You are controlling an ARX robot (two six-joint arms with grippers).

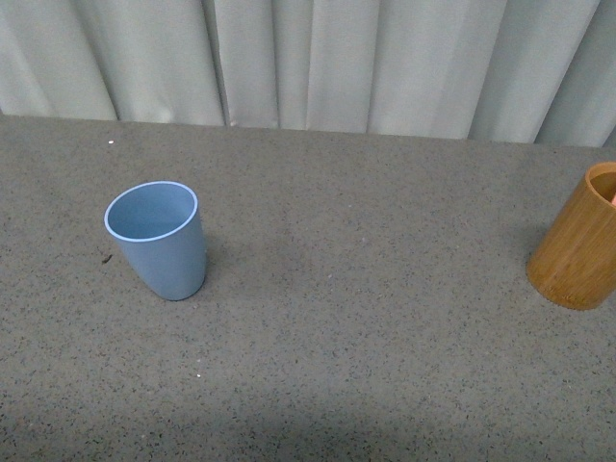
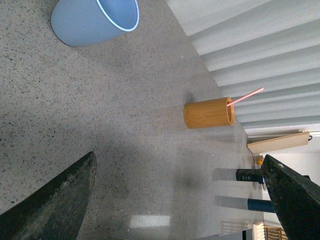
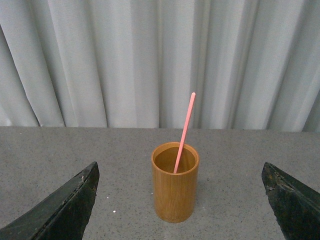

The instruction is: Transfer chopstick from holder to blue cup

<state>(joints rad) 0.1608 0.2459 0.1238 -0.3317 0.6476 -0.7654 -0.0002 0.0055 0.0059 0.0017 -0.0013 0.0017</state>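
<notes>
Chopstick [image 3: 184, 132] pink, slim, inside cylindrical wooden holder [image 3: 175, 192]; blue cup [image 1: 166, 258] smooth.

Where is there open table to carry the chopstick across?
The grey speckled tabletop is bare between the light blue plastic cup and the round bamboo holder, and in front of both. Nothing is crowded.
</notes>
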